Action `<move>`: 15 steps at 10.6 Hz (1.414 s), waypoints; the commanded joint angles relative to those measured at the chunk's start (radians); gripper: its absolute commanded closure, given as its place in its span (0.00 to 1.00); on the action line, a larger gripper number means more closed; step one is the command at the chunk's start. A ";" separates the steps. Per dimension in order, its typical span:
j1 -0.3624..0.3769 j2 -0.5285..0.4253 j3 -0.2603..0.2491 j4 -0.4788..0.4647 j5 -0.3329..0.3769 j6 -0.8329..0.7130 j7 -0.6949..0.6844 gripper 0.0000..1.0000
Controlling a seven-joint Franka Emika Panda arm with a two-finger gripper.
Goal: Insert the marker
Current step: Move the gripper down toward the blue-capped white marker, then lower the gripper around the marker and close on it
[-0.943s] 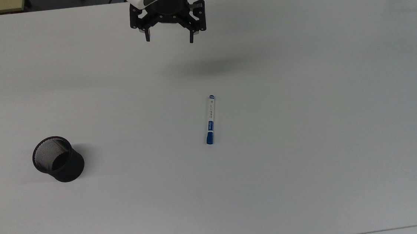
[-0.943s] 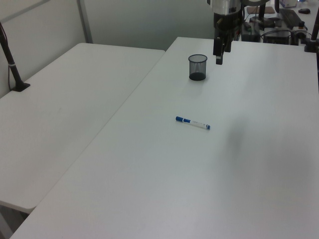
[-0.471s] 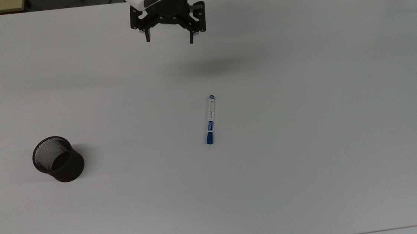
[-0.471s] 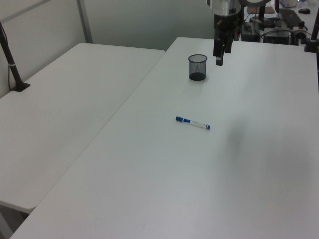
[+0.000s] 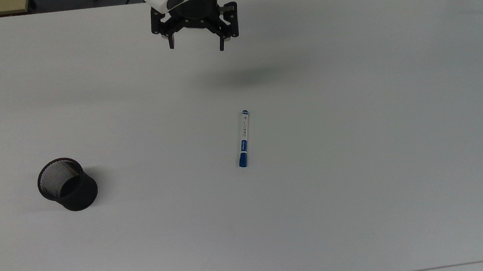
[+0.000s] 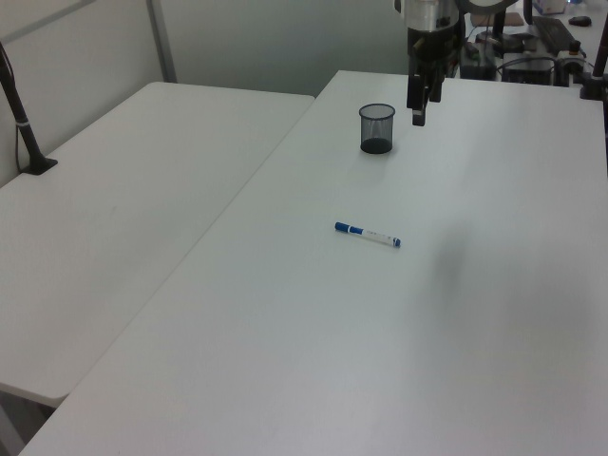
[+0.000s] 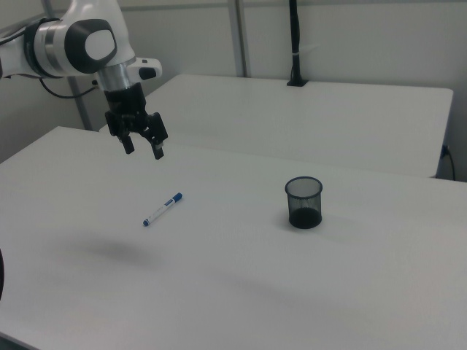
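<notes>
So the big white tabletop [image 5: 357, 186] is pretty bare. There's a black mesh pen cup [image 5: 67, 184] standing upright with its mouth open, well off toward the top view's left, and in the right view [image 7: 303, 202] it sits to the right of everything else. In the left view the cup [image 6: 376, 128] is further back on the table, near the arm. A second white table [image 6: 123, 209] butts up alongside on the left view's left, with a black post [image 6: 19, 114] clamped at its far edge; the right view shows a black post [image 7: 295, 44] at the back of that table too. Some dark desk clutter [image 6: 532, 47] sits beyond the far end in the left view. Nothing lies between the marker and the cup, just open tabletop.

The slim white whiteboard marker with the blue cap [image 5: 243, 138] is lying flat out near the middle of the table, well apart from the cup. In the top view its long axis runs almost straight up and down the frame, tilted just a hair, with the blue cap end toward the bottom and the small blue tip toward the top. In the left view [image 6: 367, 234] it lies nearly crosswise, cap end to the left. In the right view [image 7: 163, 208] it's on a diagonal, cap end up and right.

The black two-finger gripper [image 5: 196, 47] on the white arm hangs above the table, well clear of the marker, toward the top view's top edge. Its fingers are spread wide with nothing between them, easy to see in the right view [image 7: 143, 150] too. In the left view [image 6: 419, 112] it hangs just right of the cup.
</notes>
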 commanded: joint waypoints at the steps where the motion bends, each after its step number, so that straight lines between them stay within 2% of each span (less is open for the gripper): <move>1: 0.018 0.010 -0.006 -0.020 0.006 0.007 0.002 0.00; 3: 0.024 0.035 0.004 -0.012 0.018 0.077 0.012 0.00; 6: 0.063 0.153 0.004 0.051 0.037 0.130 0.016 0.00; 8: 0.113 0.214 0.004 0.051 0.034 0.203 0.019 0.00; 11: 0.109 0.313 0.004 0.049 0.033 0.366 0.147 0.00; 13: 0.097 0.375 0.002 0.051 0.023 0.459 0.169 0.26; 15: 0.083 0.426 0.001 0.051 0.018 0.548 0.169 0.47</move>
